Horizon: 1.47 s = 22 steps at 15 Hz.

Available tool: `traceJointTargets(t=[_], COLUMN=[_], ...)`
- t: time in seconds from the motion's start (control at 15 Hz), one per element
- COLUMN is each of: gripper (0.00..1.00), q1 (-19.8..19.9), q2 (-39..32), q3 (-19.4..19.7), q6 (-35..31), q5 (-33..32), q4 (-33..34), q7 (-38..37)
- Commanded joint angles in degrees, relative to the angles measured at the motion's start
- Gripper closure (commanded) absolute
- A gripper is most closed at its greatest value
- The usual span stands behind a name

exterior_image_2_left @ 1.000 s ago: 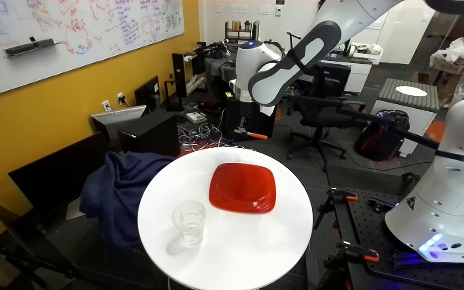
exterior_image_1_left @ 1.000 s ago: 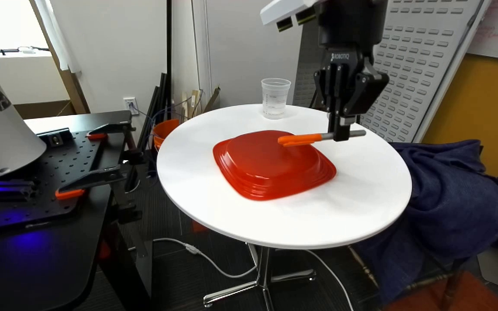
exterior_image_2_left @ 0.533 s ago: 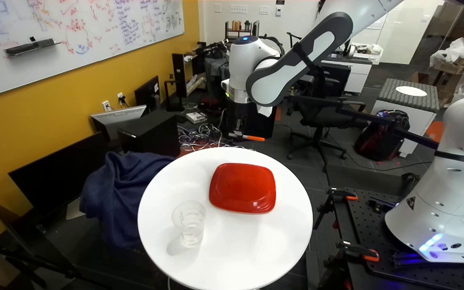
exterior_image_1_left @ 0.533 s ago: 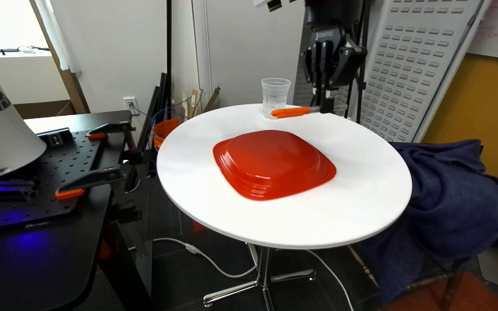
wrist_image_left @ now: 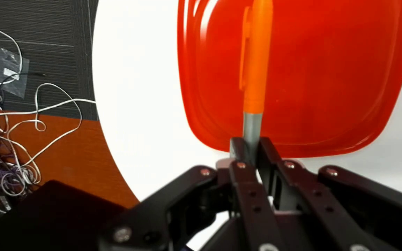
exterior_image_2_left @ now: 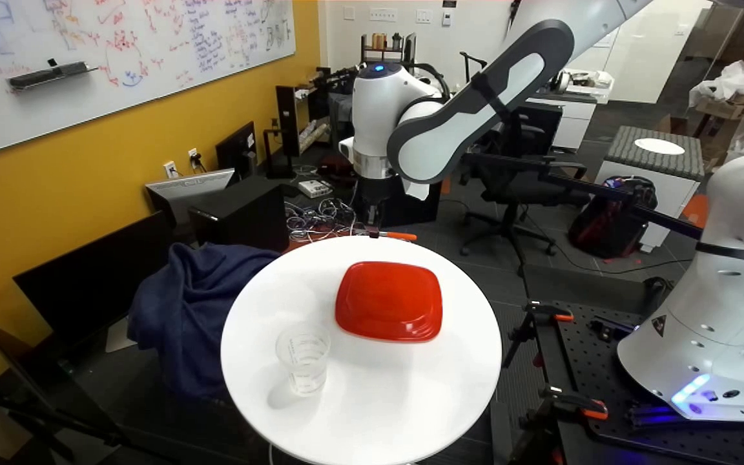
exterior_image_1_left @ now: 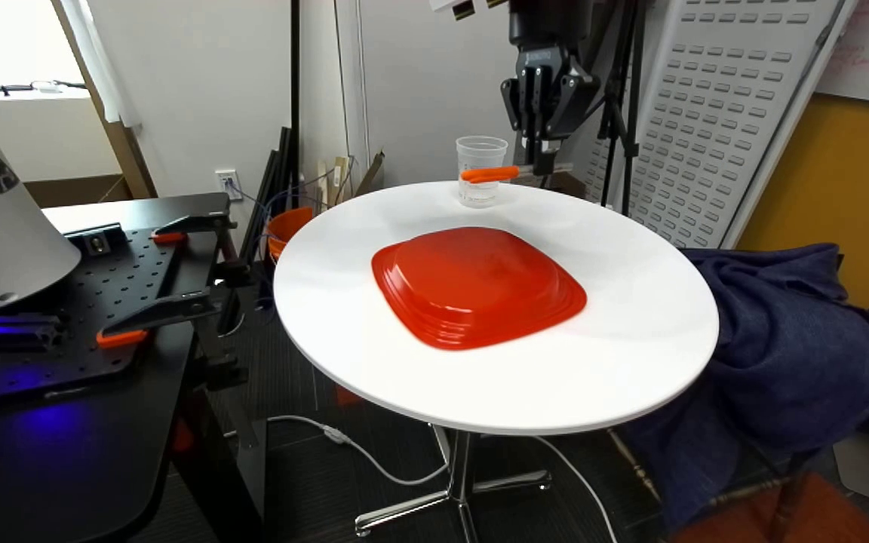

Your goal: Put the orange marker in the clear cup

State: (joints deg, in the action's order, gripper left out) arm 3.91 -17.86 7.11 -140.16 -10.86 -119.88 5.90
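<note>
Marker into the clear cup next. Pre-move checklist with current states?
1. Gripper holding the orange marker: ok, by its grey part.
2. Marker off the table: ok.
3. Clear cup upright on the table: ok in both exterior views.
4. Gripper over the cup: not ok; an exterior view shows them well apart.
5. Marker tipped end-down for entry: not ok; it lies roughly level.
6. Enough height to clear the cup: cannot tell.
</note>
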Motion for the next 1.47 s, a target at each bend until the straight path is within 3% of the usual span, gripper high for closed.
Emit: traceJointTargets(t=[0.0,0.53,0.6,0.67,1.07,1.13,1.4], gripper=[0.97,0.97,0.97,0.87,0.87,0.97,0.97], q1=[-1.7,-5.1,-4.4,-4.5,-4.3,-4.3,-5.7], q2=[-0.6,-4.3,-2.8,-3.1,-3.3,-3.3,3.0], q3=[-1.6,-4.1,-4.2,-4.3,-4.3,-4.3,-5.5], q6=[2.8,6.0,3.2,3.3,3.3,3.3,-1.4], q5=[-0.4,-0.6,-0.1,-0.1,-0.1,-0.1,-0.5], q4=[1.5,6.6,3.6,4.0,3.8,3.8,-2.6], q7=[-2.9,-5.1,-3.7,-3.8,-3.7,-3.7,-4.9])
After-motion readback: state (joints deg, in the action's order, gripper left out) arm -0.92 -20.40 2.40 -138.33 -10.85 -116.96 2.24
